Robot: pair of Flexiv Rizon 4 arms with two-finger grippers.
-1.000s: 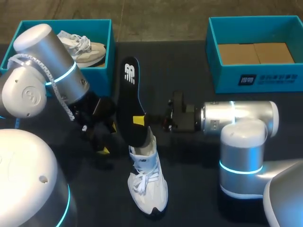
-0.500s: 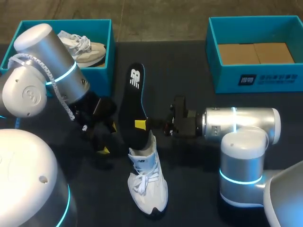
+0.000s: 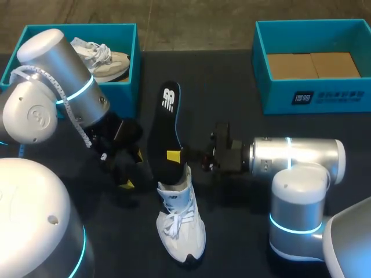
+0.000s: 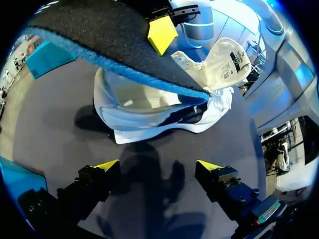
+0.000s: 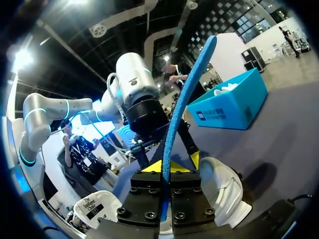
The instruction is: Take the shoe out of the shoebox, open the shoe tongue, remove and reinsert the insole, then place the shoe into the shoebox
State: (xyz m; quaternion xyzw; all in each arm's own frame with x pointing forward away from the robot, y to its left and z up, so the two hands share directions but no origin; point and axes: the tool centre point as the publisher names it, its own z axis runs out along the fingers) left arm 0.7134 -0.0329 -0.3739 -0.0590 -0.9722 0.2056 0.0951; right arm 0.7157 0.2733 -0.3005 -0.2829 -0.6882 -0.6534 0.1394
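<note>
Dark tabletop (image 3: 232, 110) carries everything. My right gripper (image 5: 167, 167) is closed narrow on a thin black foam insole with a blue rim (image 5: 187, 99). Its long end rises ahead of the fingers, and its lower end meets the opening of the white lace-up sneaker (image 3: 181, 223) just beneath them. I judge the insole light and floppy, so a pinch low down near the shoe should steer it best, while the soft sneaker may need steadying. My left gripper (image 4: 158, 167) hangs wide and empty, with the sneaker just ahead of its fingers. Behind that arm sits a teal cardboard shoebox (image 3: 130, 69).
</note>
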